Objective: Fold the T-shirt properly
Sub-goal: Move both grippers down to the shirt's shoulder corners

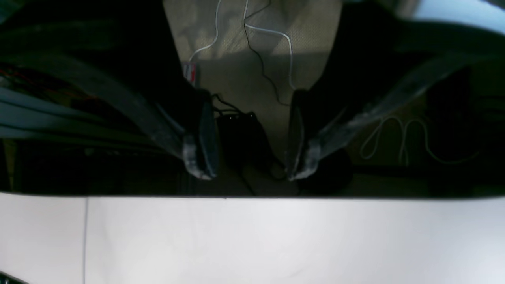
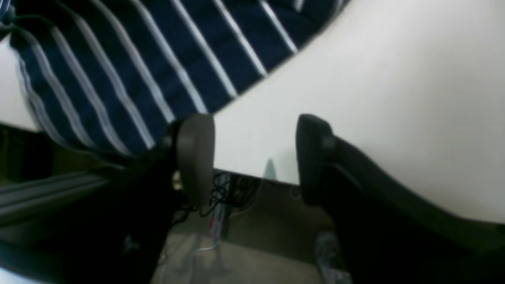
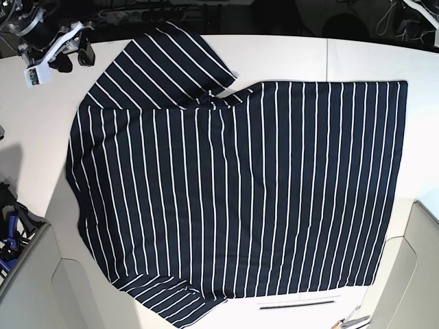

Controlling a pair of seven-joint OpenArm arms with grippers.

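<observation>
The T-shirt (image 3: 240, 192) lies spread flat across the table (image 3: 288, 55), unfolded, with one sleeve reaching toward the table's far edge and the other at the near edge. No fold has been made yet, judging by how it lies.

The main risk is a poor first grasp. The right pincer (image 2: 252, 157) hangs at the table's edge just beside the sleeve, its jaws parted and holding nothing; one finger (image 2: 195, 154) lines up with the shirt's hem from well above. If it comes down and closes there it may catch only the outermost hem, or a single layer, and the cloth would slip out or drag into a bunch when lifted. The sleeve near it already shows a small wrinkle where it meets the body, which could be folded in. With so large a shirt, a pull by one arm alone would likely skew the stripes and slide the whole garment over the table.

The left pincer (image 1: 250, 138) is also open and empty. It points past the table's edge toward the floor, with bare table under the camera and no shirt in its view, so it seems well apart from the cloth. In the base view the right arm (image 3: 51, 48) sits at the far corner beside the sleeve.
</observation>
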